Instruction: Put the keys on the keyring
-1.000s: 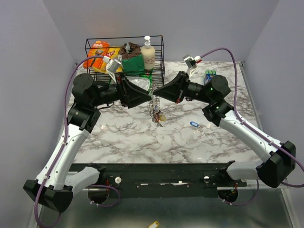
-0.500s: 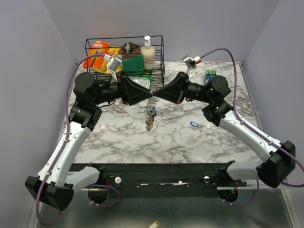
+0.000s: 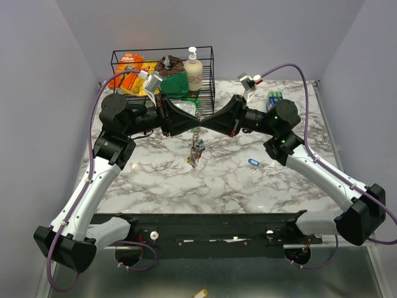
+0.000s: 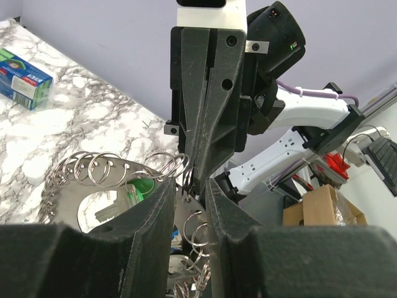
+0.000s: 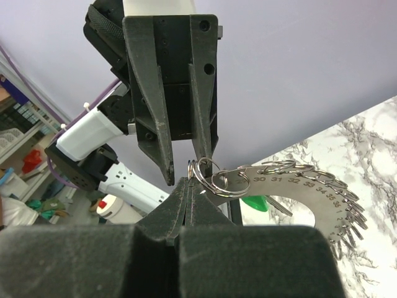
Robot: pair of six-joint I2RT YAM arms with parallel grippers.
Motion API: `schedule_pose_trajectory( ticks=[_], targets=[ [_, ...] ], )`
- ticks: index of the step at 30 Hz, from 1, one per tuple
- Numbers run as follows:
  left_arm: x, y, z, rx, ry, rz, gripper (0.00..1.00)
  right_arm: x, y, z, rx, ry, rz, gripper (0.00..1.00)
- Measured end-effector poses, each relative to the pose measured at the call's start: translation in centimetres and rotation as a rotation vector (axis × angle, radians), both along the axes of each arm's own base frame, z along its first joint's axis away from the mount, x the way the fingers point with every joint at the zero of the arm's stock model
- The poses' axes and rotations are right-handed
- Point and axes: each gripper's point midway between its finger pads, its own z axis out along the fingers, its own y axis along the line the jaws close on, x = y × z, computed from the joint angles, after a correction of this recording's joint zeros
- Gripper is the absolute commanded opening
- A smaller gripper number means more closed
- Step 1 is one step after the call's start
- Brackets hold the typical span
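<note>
Keyring (image 3: 197,146), bunch dangling toward 6 o'clock over the table (image 3: 155,180): pinned in the fully closed right gripper (image 5: 188,184) as anchor, left gripper (image 4: 189,186) part-open astride one loop (seemingly to pry it), blue-tagged key (image 3: 251,162) loose at 4 o'clock.

The numbers 30, 31, 32, 33, 34 and 35 are stamped in a row along the curved silvery metal plate (image 5: 298,187), beside its small split rings. Print is carried by the blue-and-green cardboard box (image 4: 22,77), but it cannot be read.
</note>
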Motion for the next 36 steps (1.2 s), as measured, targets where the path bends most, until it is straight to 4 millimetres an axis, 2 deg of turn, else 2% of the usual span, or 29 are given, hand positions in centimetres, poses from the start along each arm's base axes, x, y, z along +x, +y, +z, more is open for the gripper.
schedule_pose_trajectory(
  ticks=[4, 7, 8, 10, 11, 19, 22, 28, 32, 36],
  targets=[
    [0.2, 0.0, -0.5, 0.016, 0.007, 0.009, 0.36, 0.0, 0.0, 0.0, 0.003, -0.005, 0.000, 0.00],
    [0.2, 0.0, -0.9, 0.028, 0.017, 0.016, 0.30, 0.0, 0.0, -0.2, 0.000, -0.002, -0.001, 0.00],
    [0.2, 0.0, -1.0, 0.029, 0.016, 0.015, 0.22, 0.0, 0.0, -0.2, -0.001, -0.001, -0.002, 0.00],
    [0.2, 0.0, -1.0, 0.030, 0.014, 0.016, 0.13, 0.1, 0.0, -0.4, -0.003, 0.000, -0.002, 0.00],
    [0.2, 0.0, -0.9, 0.030, 0.014, 0.016, 0.00, 0.2, 0.0, -0.4, -0.003, 0.000, -0.005, 0.00],
    [0.1, 0.1, -0.8, 0.028, 0.006, 0.017, 0.00, 0.3, -0.1, -0.3, 0.001, -0.004, -0.008, 0.00],
    [0.1, 0.1, -0.8, 0.036, 0.005, 0.019, 0.00, 0.2, -0.1, -0.3, 0.001, -0.004, -0.008, 0.03],
    [0.1, 0.3, -0.6, 0.073, -0.009, 0.027, 0.00, 0.1, -0.2, -0.1, 0.012, -0.013, 0.001, 0.30],
    [0.4, 0.4, -0.9, 0.111, -0.014, 0.036, 0.00, -0.1, -0.3, -0.3, 0.015, -0.024, 0.000, 0.53],
    [0.7, 0.6, -1.5, 0.162, -0.019, 0.048, 0.00, -0.5, -0.6, -0.3, 0.015, -0.046, -0.004, 0.72]
  ],
)
